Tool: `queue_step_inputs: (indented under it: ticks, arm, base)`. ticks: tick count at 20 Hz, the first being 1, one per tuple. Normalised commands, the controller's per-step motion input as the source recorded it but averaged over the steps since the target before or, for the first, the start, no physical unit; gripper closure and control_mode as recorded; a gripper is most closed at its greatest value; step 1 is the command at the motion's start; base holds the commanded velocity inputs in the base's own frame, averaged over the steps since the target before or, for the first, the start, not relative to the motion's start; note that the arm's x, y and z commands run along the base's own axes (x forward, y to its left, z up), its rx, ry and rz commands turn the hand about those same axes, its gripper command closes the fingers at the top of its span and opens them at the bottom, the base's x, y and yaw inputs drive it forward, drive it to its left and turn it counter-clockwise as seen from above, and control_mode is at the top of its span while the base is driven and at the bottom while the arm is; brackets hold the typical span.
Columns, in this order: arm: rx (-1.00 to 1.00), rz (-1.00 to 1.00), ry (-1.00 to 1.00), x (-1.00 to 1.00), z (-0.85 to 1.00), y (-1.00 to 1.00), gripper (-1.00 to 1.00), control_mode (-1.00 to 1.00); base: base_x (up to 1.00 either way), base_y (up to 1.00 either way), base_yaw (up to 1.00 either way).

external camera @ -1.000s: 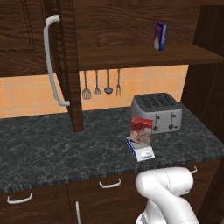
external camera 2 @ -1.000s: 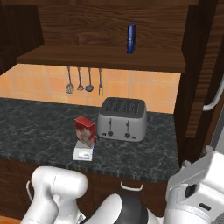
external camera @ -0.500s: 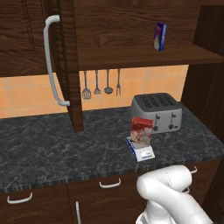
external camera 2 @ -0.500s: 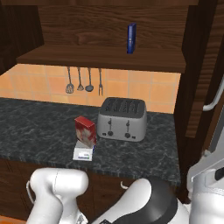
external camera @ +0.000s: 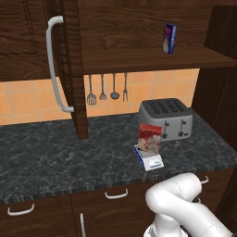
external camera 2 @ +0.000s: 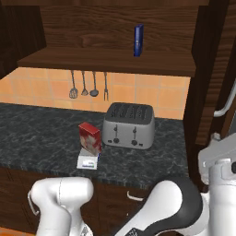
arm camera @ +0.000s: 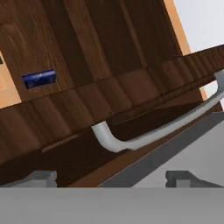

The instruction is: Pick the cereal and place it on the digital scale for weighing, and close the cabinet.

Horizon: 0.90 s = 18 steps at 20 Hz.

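We see the white arm bent low in front of the counter [external camera: 55, 157], and in the right base view it rises again at the right edge, beside an open door of the cabinet [external camera 2: 212, 69]. In the hand view the gripper [arm camera: 111, 177] looks at this door from close: the two finger tips stand wide apart at the bottom, with nothing between them, and the pale curved handle [arm camera: 157, 131] crosses just above them. We cannot tell if a finger touches the door.

The cereal [external camera: 149, 139] stands upright on the digital scale [external camera: 149, 158], on the dark counter just in front of the grey toaster [external camera: 167, 118].

The left base view shows the other cabinet door, open too, with its long pale handle [external camera: 56, 65]; the right base view shows it not. The hand view shows the door and the slim blue box [arm camera: 39, 78], but not the counter.

We count one cereal box, one scale, one toaster, one blue box on the shelf [external camera 2: 106, 62], four hanging utensils [external camera: 107, 88] and two open doors.
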Motion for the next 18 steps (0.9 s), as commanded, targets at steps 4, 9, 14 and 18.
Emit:
queue_step_inputs:
  ticks: [4,9,14,18]
  arm:
    - [0.00,0.01,0.03,0.79,0.00,-0.09,-1.00,-1.00]
    - [0.00,0.00,0.08,0.55,0.00,-0.07,-1.00,-1.00]
    - [-0.08,0.05,-0.02,0.25,0.07,0.33,-1.00,-1.00]
    - [-0.22,0.11,-0.21,0.24,0.34,0.97,-1.00,-1.00]
  base:
    - [0.00,0.00,0.00]
    - [0.00,0.00,0.00]
    - [0.00,0.00,0.00]
    - [0.00,0.00,0.00]
